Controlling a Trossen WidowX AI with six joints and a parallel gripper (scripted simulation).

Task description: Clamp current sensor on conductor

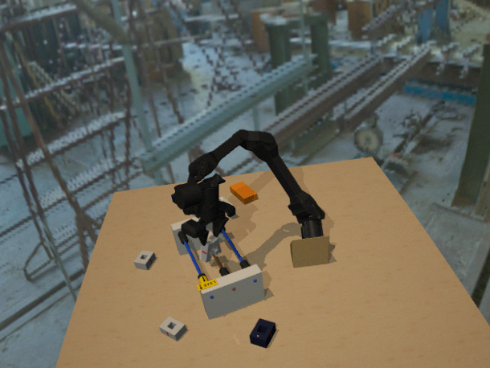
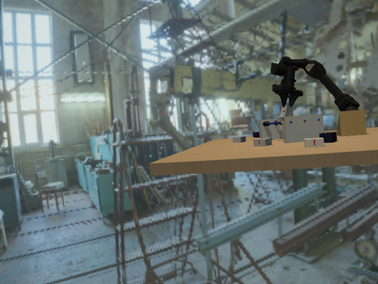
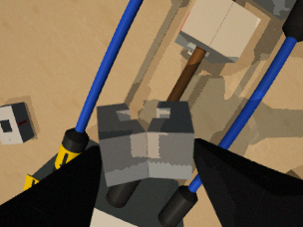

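Note:
My gripper [image 1: 213,239] [image 2: 288,106] [image 3: 148,149] is shut on the grey split-core sensor [image 1: 206,255] [image 2: 283,113] [image 3: 171,154]. In the wrist view its two halves meet at a seam, with a gap between them at the far side. A red mark shows on its side in the top and exterior views. The sensor is held above the level of the blocks, over the space between the conductors. The LOAD conductor [image 1: 193,258] [image 3: 107,70] is blue, left of the gripper in the wrist view, with a yellow LOAD marker [image 1: 207,284] [image 3: 65,158] at its near end.
A brown conductor [image 3: 186,75] carries a pale closed sensor [image 3: 219,25]; another blue conductor [image 1: 234,248] [image 3: 259,95] runs beside it. Grey end blocks [image 1: 234,297] [image 2: 303,131] hold the conductors. Around stand grey sensors [image 1: 142,264] [image 1: 177,333], a dark blue one [image 1: 260,341] and an orange block [image 1: 243,192].

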